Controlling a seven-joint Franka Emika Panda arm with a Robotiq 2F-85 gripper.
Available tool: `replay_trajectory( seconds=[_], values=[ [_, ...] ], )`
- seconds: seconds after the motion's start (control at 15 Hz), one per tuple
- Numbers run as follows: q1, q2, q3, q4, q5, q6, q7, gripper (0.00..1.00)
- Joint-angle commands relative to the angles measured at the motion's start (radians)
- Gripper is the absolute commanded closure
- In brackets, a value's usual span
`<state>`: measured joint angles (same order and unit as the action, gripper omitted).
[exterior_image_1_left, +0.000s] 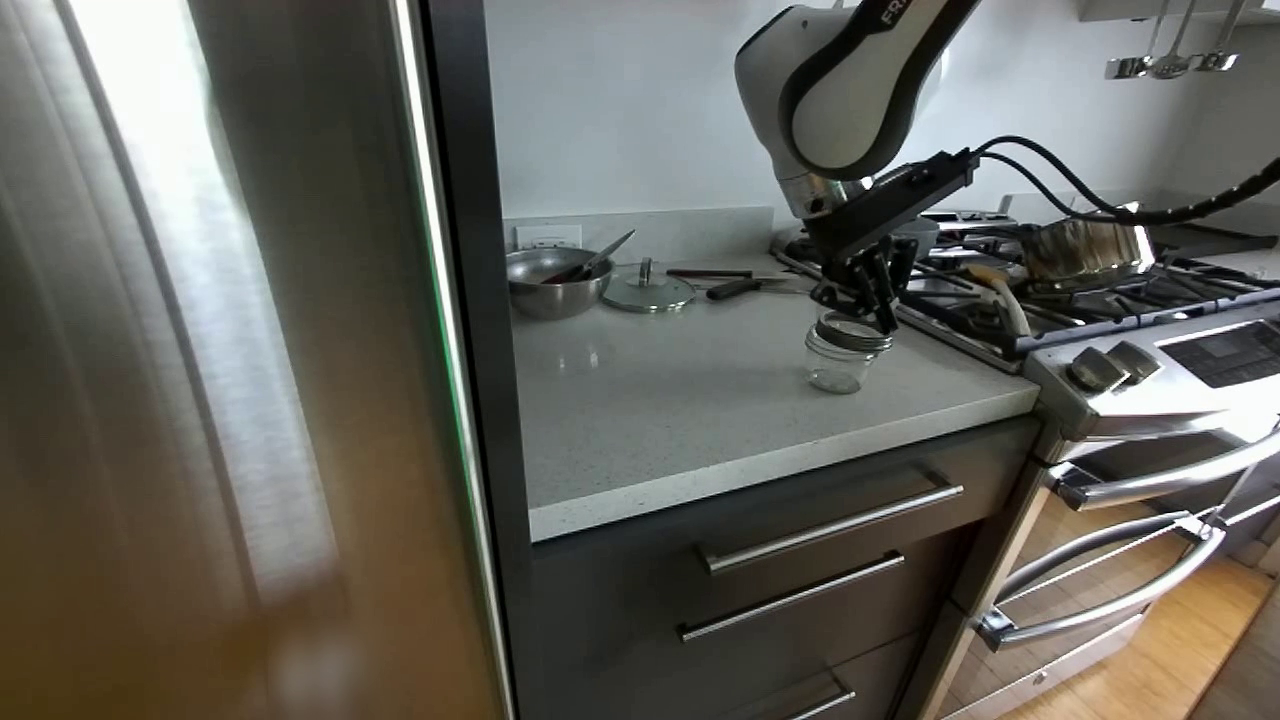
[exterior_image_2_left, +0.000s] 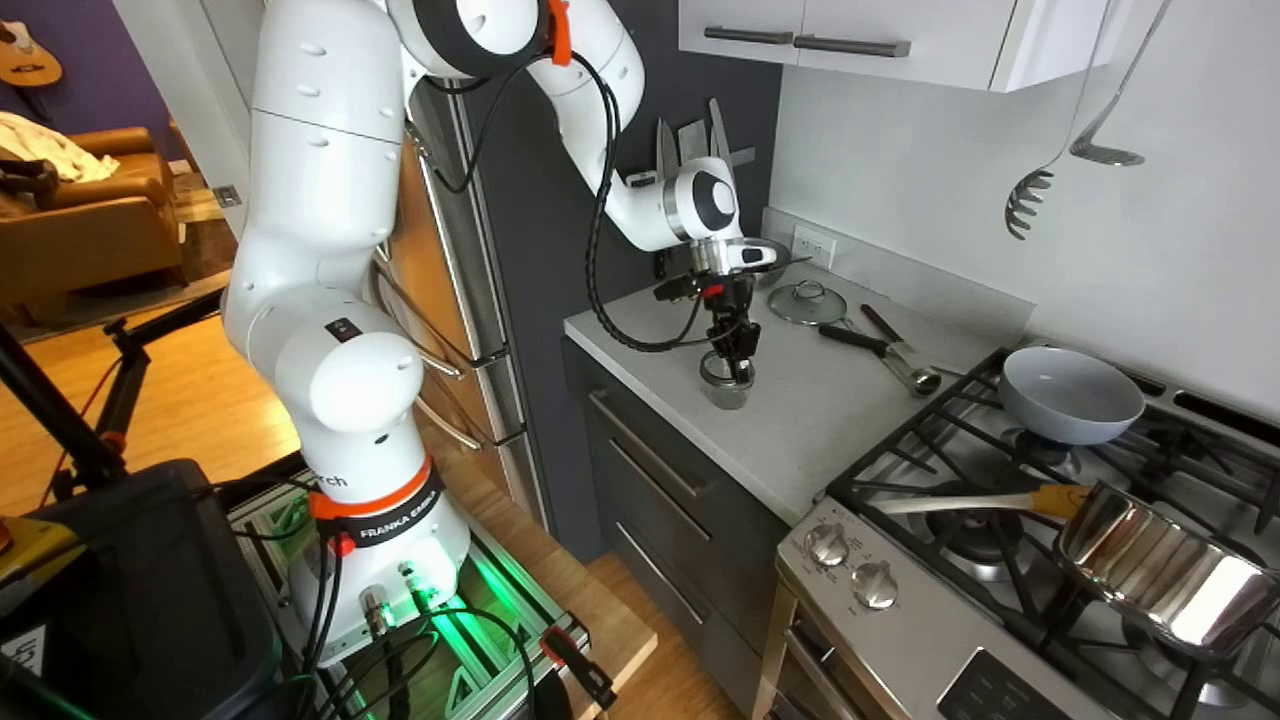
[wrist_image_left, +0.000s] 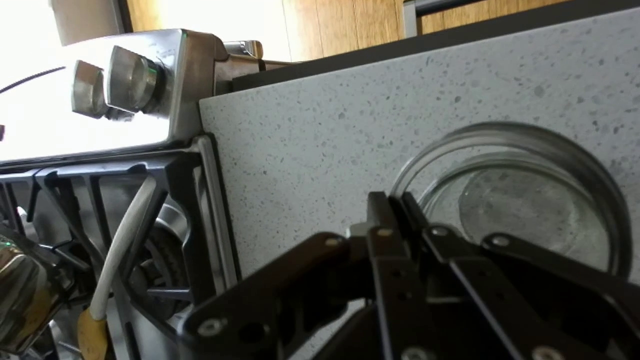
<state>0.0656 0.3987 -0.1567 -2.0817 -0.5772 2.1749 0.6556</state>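
A clear glass jar (wrist_image_left: 517, 205) with a round open mouth stands out in the wrist view. My gripper (wrist_image_left: 393, 198) is shut on the near-left part of its rim, one finger outside the glass and one inside. In an exterior view the jar (exterior_image_1_left: 838, 368) leans a little, hanging at or just over the counter (exterior_image_1_left: 680, 400) near its front edge. The gripper (exterior_image_1_left: 878, 318) comes down on it from above. From another angle, the fingers hide part of the jar (exterior_image_2_left: 727, 396). Whether its base touches the counter, I cannot tell.
A steel bowl (exterior_image_1_left: 545, 295), a glass lid (exterior_image_1_left: 648, 292) and black-handled utensils (exterior_image_2_left: 852, 337) lie along the back of the counter. Beside it, the stove carries a steel pot (exterior_image_2_left: 1165, 570), a pale bowl (exterior_image_2_left: 1070, 395) and a spatula (exterior_image_2_left: 960, 503). A tall fridge (exterior_image_1_left: 250, 400) borders the counter's far end.
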Motion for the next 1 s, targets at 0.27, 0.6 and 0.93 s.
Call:
replay_trajectory(
  seconds=[0.27,0.6,0.93],
  values=[
    [0.005,0.017,-0.010,0.007,-0.021,0.025,0.033,0.98],
    [0.003,0.035,-0.008,0.024,-0.015,0.050,0.022,0.98],
    [0.005,0.050,-0.007,0.041,-0.007,0.067,0.010,0.98]
  ],
)
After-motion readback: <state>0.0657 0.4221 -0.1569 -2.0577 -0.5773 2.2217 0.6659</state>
